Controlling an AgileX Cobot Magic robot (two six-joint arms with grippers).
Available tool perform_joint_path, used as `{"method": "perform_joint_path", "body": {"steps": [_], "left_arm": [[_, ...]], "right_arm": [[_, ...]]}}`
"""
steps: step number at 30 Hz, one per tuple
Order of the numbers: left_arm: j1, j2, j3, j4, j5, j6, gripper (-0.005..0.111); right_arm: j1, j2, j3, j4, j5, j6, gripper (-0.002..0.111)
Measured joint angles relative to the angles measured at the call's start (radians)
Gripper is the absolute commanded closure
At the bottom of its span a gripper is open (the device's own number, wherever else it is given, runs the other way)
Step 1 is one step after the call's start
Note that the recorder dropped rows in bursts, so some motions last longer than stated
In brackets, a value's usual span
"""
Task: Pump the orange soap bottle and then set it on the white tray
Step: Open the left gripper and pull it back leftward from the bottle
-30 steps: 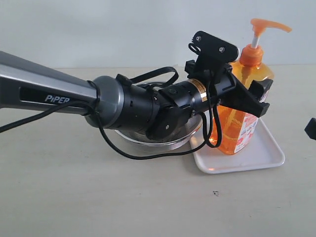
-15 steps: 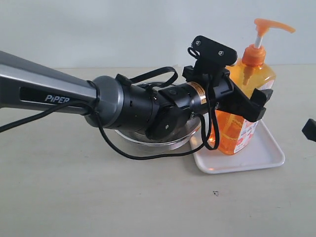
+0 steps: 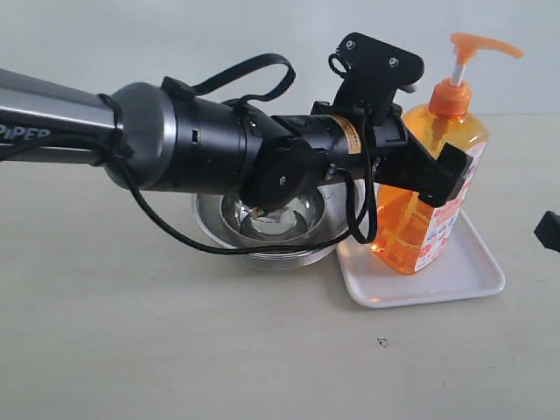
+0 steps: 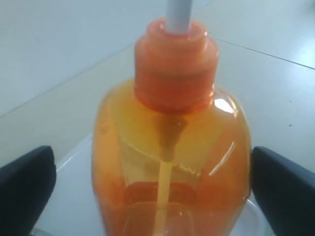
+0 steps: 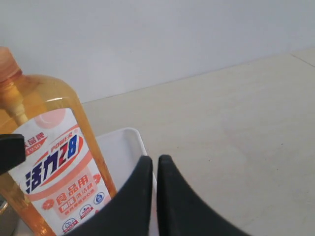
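Note:
The orange soap bottle (image 3: 437, 188) stands upright on the white tray (image 3: 477, 276), its orange pump head (image 3: 477, 44) raised. My left gripper (image 3: 442, 171) is open around the bottle's upper body; in the left wrist view each dark finger (image 4: 27, 191) stands off the bottle (image 4: 170, 162), with a clear gap on one side and a thin one on the other. At the right edge of the exterior view sits my right gripper (image 3: 549, 229), shut and empty. The right wrist view shows its closed tips (image 5: 157, 161) over the tray's rim (image 5: 130, 140), beside the labelled bottle (image 5: 54, 167).
A round steel strainer bowl (image 3: 271, 223) sits left of the tray, under the left arm's wrist. The left arm and its looping black cable (image 3: 262, 249) span the left and middle of the table. A small dark speck (image 3: 381, 342) lies in front of the tray.
The bottle stayed upright on the tray. The left arm's wrist has risen and pulled back, uncovering the steel bowl. The right gripper stayed put.

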Motion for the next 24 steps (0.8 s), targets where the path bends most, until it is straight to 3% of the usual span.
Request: {"method": "perform_joint_path", "body": {"steps": [6,12,24], "left_arm": [[0.0,-0.072,0.087,0.0,0.021,0.0,-0.003],[0.005,-0.21,0.265,0.0,0.029,0.022,-0.003],[0.023,-0.664,0.666,0.0,0.011,0.017,-0.003]], "right_arm": [[0.0,0.0,0.0,-0.001,0.0,0.0,0.108],[0.0,0.0,0.0,-0.001,0.002,0.0,0.108],[0.0,0.0,0.002,-0.026,0.008,0.006,0.108]]}}
